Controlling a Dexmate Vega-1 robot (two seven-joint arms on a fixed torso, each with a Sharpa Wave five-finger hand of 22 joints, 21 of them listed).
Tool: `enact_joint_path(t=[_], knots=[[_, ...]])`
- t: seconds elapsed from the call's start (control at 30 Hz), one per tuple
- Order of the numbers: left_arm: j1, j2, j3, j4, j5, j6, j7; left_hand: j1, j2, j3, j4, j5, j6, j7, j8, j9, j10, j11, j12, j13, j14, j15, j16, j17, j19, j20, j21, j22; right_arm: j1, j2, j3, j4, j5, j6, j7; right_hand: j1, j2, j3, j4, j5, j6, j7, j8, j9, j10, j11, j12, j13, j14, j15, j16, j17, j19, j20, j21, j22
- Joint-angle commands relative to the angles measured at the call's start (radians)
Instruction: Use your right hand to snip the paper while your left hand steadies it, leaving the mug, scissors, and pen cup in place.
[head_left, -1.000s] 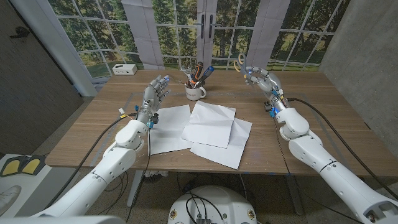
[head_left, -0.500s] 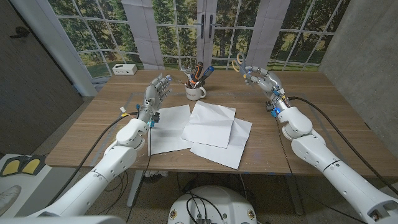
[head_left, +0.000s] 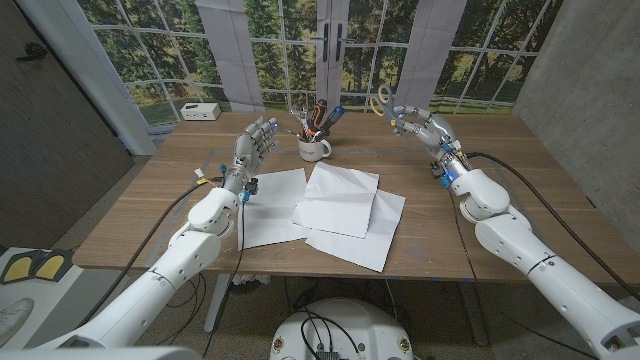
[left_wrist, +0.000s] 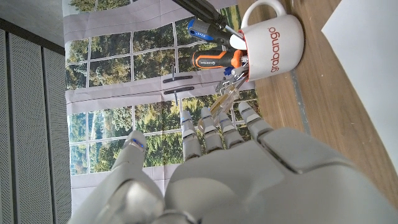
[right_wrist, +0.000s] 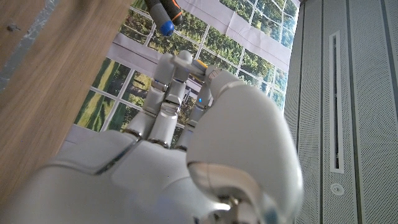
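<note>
The right hand (head_left: 418, 124) is up near the far edge of the table (head_left: 520, 185), fingers curled in around the yellow-handled scissors (head_left: 385, 100). The handles poke out just past its fingertips toward the window, so it's gripping them. In the right wrist view the fingers (right_wrist: 168, 93) bunch together with a sliver of yellow between them, and an orange-and-black tool tip with a blue end hangs just beyond.

Over on the other side, the left hand (head_left: 254, 143) is held level with fingers spread and pointing toward the window, holding nothing. The white mug (head_left: 314, 149) sits just beside those fingertips, toward the table's middle, stuffed with screwdrivers and pens. The left wrist view shows it well: the fingers (left_wrist: 214, 127) point toward the mug (left_wrist: 273, 40), which reads "grabango" in red, and a metal tool from the mug hangs close to the fingertips. I can't tell whether it touches them.

The paper (head_left: 340, 205) lies on the near side of both hands, several white sheets overlapping in a loose fan. One sheet's corner sits just below the heel of the left hand, and neither hand's fingers touch any of it. The right hand is well apart from the sheets.

A small white box (head_left: 200, 111) rests at the far left corner, beyond the left fingertips.
</note>
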Motion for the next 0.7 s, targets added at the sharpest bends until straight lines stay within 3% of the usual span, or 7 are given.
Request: enact_joint_path(t=[0.03,0.7], knots=[[-0.012,-0.001,0.003,0.007,0.005,0.010,0.007,0.004,0.006,-0.001,0.001,0.004,0.014,0.000,0.006,0.005,0.011,-0.001,0.004,0.004,0.010,0.001,0.007,0.006,0.009,0.003,-0.001,0.002,0.019,-0.017,-0.004,0.007,0.025,-0.002,0.063,-0.001,-0.003,0.017,-0.006,0.007,0.009,-0.003,0.000,0.001,0.000,0.001,0.009,0.002,0.067,-0.187,-0.005,0.006,-0.002,-0.128,0.011,0.003],[-0.009,-0.004,0.008,-0.001,0.013,0.025,0.029,0.003,0.006,-0.002,0.001,0.004,0.019,0.003,0.006,0.006,0.017,-0.001,0.003,0.005,0.017,0.001,0.005,0.006,0.011,0.004,-0.004,0.002,0.027,-0.052,-0.013,0.001,-0.029,0.027,0.093,-0.005,-0.006,0.027,-0.005,0.006,0.011,-0.009,-0.001,-0.001,-0.002,-0.015,0.012,0.008,0.072,-0.188,-0.016,0.017,-0.014,-0.126,0.027,0.002]])
